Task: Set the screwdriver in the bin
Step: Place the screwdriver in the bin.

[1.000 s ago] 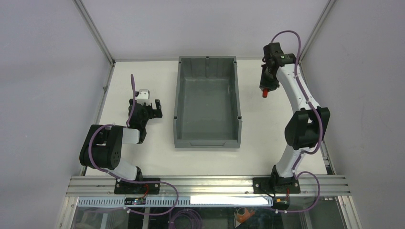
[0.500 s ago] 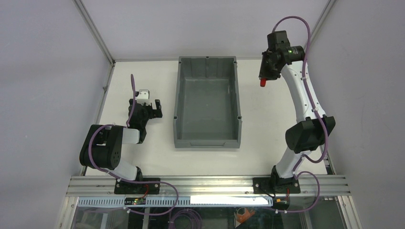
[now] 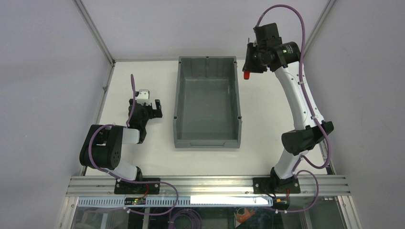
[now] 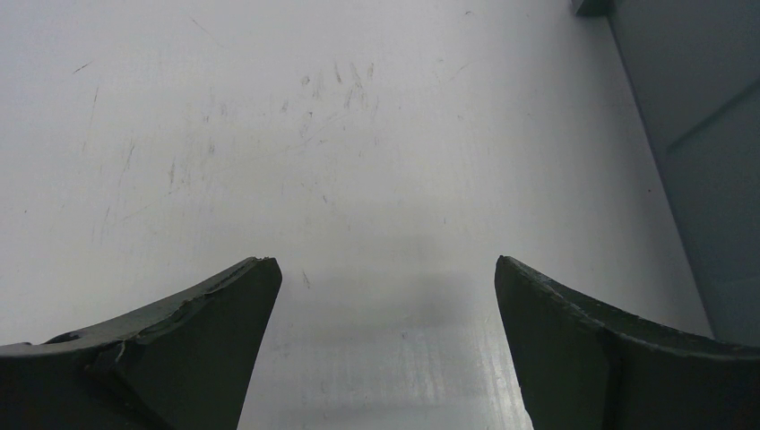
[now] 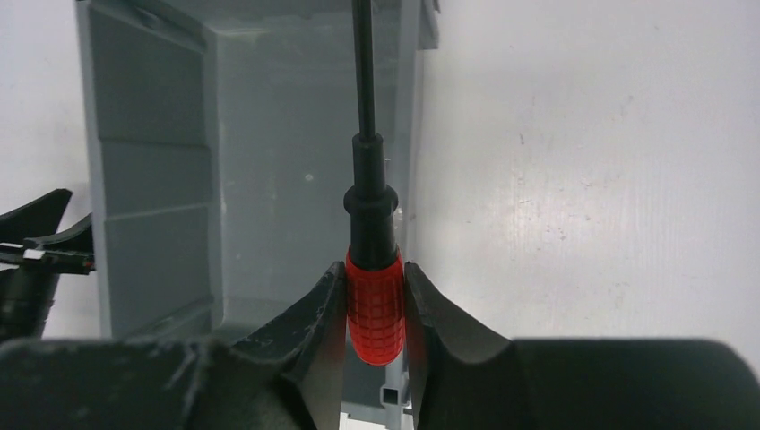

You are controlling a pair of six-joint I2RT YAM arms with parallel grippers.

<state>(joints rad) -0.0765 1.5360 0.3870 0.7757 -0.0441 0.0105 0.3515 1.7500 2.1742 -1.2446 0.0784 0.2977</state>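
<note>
Screwdriver [image 5: 375, 309]: lifted, red handle clamped in right gripper [image 5: 375, 269], aloft just beside the far-right corner of the bin [image 3: 207, 59]. Left gripper [image 4: 384, 269]: jaws apart, low over table [image 4: 269, 134]. Remaining: carry over bin, release.

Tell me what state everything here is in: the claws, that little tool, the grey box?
bin, upright on the table, nothing inside.
screwdriver, clamped by its red handle, off the table, not yet in the bin.
right gripper, shut on the screwdriver.
left gripper, open, holding nothing.
</note>
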